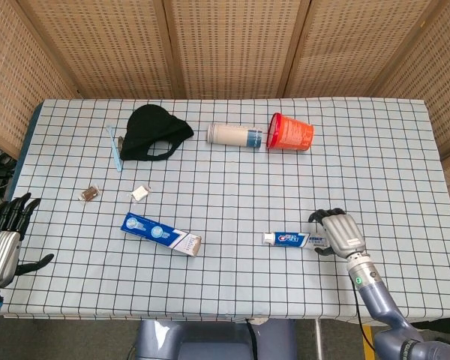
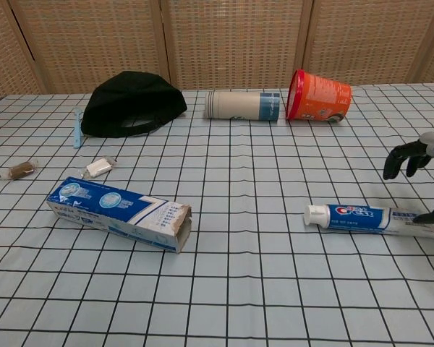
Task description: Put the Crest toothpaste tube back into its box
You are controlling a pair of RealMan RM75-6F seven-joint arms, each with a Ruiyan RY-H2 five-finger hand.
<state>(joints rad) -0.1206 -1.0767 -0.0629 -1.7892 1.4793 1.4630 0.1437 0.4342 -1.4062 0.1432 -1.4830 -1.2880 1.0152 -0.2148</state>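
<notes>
A counter (image 1: 375,150) draped in a white cloth with a black grid fills the frame, backed by woven rattan panels. The flat blue-and-white Crest toothpaste tube (image 1: 295,240) with its white cap lies lower right of centre, cap pointing left. The right hand (image 1: 341,232), grey metal with black fingers, sits over the tube's crimped tail end at the lower right; its fingers are curled downward and apart, thumb near the tail, and I cannot tell whether they touch it. The long blue-and-white cardboard box (image 1: 160,235) lies lower left of centre, well apart from the tube, its torn open end facing right. The left hand (image 1: 3,240) hangs at the lower left edge off the counter, fingers spread, holding nothing. Along the upper part lie a soft black cap (image 1: 154,132), a white-and-blue cylinder (image 1: 235,135) on its side and a tipped orange plastic tub (image 1: 291,133).
</notes>
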